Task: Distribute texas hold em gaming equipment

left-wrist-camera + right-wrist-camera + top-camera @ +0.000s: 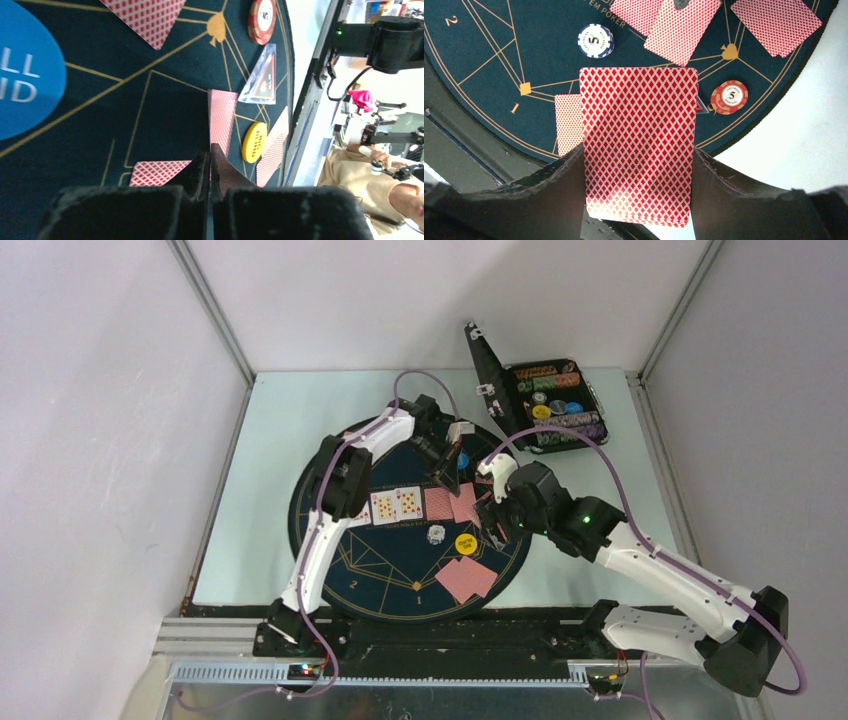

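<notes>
from the top view, the left arm is arching up over the mat point(385, 560) and bending its wrist down, so the left pincer point(446, 478) is reaching over the cloth at a slant. the right arm is stretching in low from the near corner of the desk point(290, 440), with the right pincer point(493, 512) hovering just beside the left one. the case point(487, 365) is sitting well beyond both, lid up.

in the left wrist view, the left pincer's jaws are standing pressed together. a thin pink edge is showing in the seam, so they appear to be nipping a single card point(223, 120) by one end. the rest of it is running out ahead of the tips, low over the mat. a yellow disc point(254, 142) is lying just to one side of the tips, and a triangular marker point(260, 77) is lying further ahead. one card is looking light, thin, springy and slick-backed. a pinch on a short end is suiting it, though it would likely be sliding or fluttering if dropped from high.

in the right wrist view, the right pincer is standing part-open and clamping the deck point(639, 115) across its long edges, back toward the camera, over the mat's rim. the stack is looking stiffer and heavier than one card, yet its slippery layers could be shearing apart. squeezing both long sides near the middle is looking the safe hold.
</notes>
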Controlling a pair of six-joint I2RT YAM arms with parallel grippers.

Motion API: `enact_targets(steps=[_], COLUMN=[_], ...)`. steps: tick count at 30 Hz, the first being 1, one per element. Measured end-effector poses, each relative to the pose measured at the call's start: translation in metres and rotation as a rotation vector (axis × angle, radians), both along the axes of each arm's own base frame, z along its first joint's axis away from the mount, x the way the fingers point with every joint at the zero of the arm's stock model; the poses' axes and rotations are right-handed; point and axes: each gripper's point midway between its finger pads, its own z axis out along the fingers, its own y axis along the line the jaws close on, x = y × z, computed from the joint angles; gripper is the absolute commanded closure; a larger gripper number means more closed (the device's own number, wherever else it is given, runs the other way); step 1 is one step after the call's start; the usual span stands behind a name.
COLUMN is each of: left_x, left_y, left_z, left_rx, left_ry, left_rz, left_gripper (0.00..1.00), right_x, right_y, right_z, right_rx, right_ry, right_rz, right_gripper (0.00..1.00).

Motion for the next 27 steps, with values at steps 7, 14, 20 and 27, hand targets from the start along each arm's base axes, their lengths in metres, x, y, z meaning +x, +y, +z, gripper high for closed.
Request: enact_targets(steps=[7, 14, 20, 27], left_x=[0.015, 0.018, 0.02, 0.035], left_y=[-0.001, 0.003, 0.009, 0.009], left_z=[-0.008, -0.016, -0.021, -0.017], left_rx=[0.047, 0.089, 0.137, 0.168], left_ry=[-0.038, -0.045, -0.059, -0.116], left_rz=[0.004, 0.011, 0.015, 0.032], left_gripper=[0.96, 0.87, 0.81, 0.81], right_x=[0.001, 0.001, 0.001, 0.001], right_y=[0.0, 0.0, 0.0, 0.0], right_z=[-0.001, -0.001, -0.002, -0.003], right_rx=[-0.003, -0.002, -0.003, -0.005], right_ry=[0.002, 0.002, 0.003, 0.004], right_rz=[-0.002, -0.002, -0.002, -0.003], right_gripper=[1.0, 1.0, 1.0, 1.0])
